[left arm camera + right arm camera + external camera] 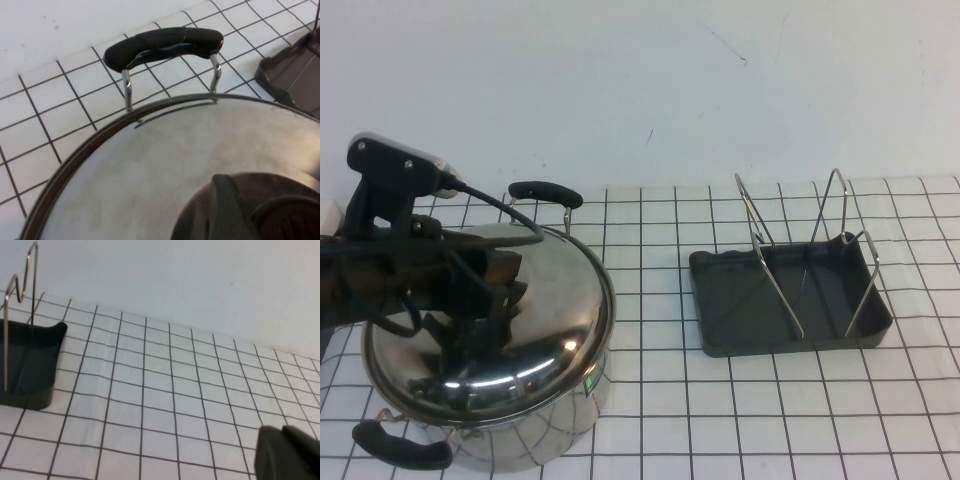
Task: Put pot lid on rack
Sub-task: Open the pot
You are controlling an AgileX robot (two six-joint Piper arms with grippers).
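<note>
The shiny domed pot lid point(555, 305) sits on a steel pot point(560, 420) at the table's left front. My left gripper point(488, 285) hangs right over the lid's centre and hides the knob in the high view. In the left wrist view the lid point(165, 165) fills the lower part of the picture, and its dark round knob point(285, 215) is right at that gripper. The dark grey rack point(720, 300) with upright wire loops point(775, 275) stands to the right of the pot, holding nothing. My right gripper point(285, 455) is shut and holds nothing, high over the tiled table, with the rack point(30, 360) off to one side.
The pot has two black handles, one at the back point(545, 192) and one at the front left point(400, 445). A bare strip of gridded table point(650, 300) lies between the pot and the rack. A white wall rises behind the table.
</note>
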